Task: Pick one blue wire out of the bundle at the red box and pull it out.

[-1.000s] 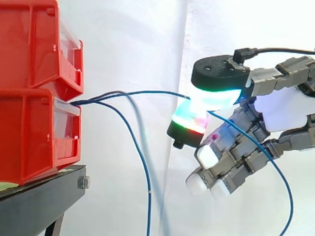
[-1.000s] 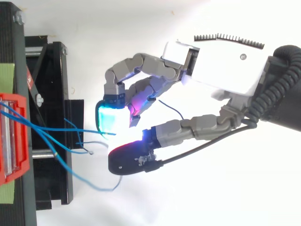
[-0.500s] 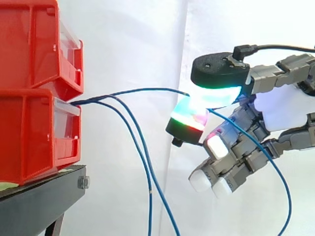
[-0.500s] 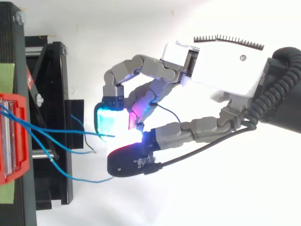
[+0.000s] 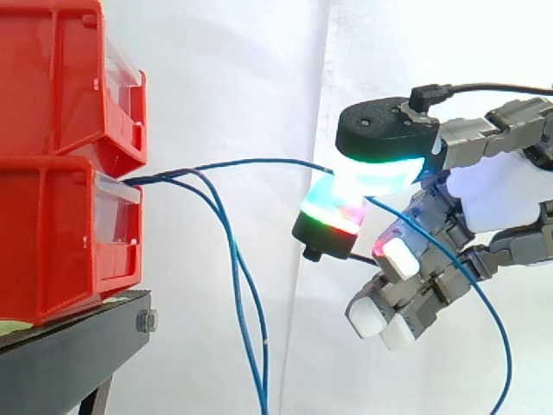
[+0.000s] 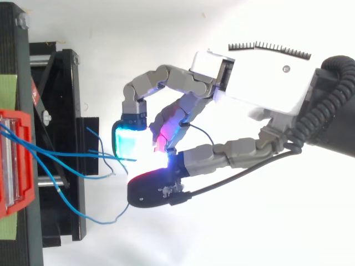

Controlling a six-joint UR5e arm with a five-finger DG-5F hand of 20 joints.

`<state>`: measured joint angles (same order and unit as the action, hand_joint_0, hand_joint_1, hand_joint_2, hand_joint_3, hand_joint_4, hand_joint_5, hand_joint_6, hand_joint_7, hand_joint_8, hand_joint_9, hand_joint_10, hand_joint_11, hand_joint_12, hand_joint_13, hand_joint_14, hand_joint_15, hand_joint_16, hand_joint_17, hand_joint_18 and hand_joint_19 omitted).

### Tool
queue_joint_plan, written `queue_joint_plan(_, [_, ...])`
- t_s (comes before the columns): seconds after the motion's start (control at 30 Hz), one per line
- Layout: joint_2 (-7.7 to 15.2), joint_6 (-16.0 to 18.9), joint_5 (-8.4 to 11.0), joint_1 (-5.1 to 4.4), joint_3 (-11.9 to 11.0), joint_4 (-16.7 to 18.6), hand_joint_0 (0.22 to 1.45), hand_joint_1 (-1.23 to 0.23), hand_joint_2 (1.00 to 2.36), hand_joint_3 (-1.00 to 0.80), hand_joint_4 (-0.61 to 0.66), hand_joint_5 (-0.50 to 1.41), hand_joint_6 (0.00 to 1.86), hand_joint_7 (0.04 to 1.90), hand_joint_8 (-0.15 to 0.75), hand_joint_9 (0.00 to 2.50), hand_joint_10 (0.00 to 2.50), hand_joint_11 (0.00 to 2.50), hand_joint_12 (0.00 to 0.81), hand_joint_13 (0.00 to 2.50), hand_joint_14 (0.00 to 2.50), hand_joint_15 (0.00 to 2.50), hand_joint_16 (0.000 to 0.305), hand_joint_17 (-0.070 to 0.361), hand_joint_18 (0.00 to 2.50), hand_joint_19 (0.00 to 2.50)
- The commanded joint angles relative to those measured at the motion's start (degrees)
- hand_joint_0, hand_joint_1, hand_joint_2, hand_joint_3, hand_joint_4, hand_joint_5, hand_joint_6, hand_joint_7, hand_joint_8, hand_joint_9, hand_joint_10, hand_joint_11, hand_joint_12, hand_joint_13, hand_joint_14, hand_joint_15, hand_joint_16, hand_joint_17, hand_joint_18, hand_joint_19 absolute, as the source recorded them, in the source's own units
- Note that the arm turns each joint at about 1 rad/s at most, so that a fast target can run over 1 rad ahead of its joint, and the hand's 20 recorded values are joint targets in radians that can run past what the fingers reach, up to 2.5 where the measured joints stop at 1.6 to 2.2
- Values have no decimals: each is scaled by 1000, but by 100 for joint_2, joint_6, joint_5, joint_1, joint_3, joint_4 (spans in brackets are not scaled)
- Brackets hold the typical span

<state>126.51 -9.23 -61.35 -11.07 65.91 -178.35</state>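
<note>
So the robot hand (image 5: 501,194) is sitting off to the right of the 2 stacked red bins, well apart from them, and it's got a proper pinch going. The thumb's cyan-green pad (image 5: 380,170) is pressed down against a finger pad (image 5: 334,210) glowing green and red, and 1 blue wire (image 5: 268,160) is caught right between them. The rest of the fingers are curled in underneath with white pads and aren't touching anything.

That wire comes out of the front of the lower red bin (image 5: 52,242), right at its top edge where the whole bundle exits. It runs roughly level across the gap to the pinch, with a slight arch. Past the pinch it drops away down to the right under the hand.

The other blue wires (image 5: 233,259) leave from that same spot and just droop down in front of the white curtain (image 5: 233,78).

From the top view the hand (image 6: 266,83) comes in from the right, with the wires fanning out from the bin (image 6: 16,160) over the black stand (image 6: 69,100).
</note>
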Motion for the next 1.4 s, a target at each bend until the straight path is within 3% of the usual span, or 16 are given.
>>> queue_joint_plan(0.0, [5,0,0,0,1,-6,619,-838,1065,73,-23,-85,934,1247,408,1226,15,558,493,895,16,495,71,160,746,394])
queue_joint_plan(1.37, [-3,0,0,0,10,2,608,-823,1119,56,-30,-84,933,1245,411,1262,13,602,490,973,19,584,70,157,805,451])
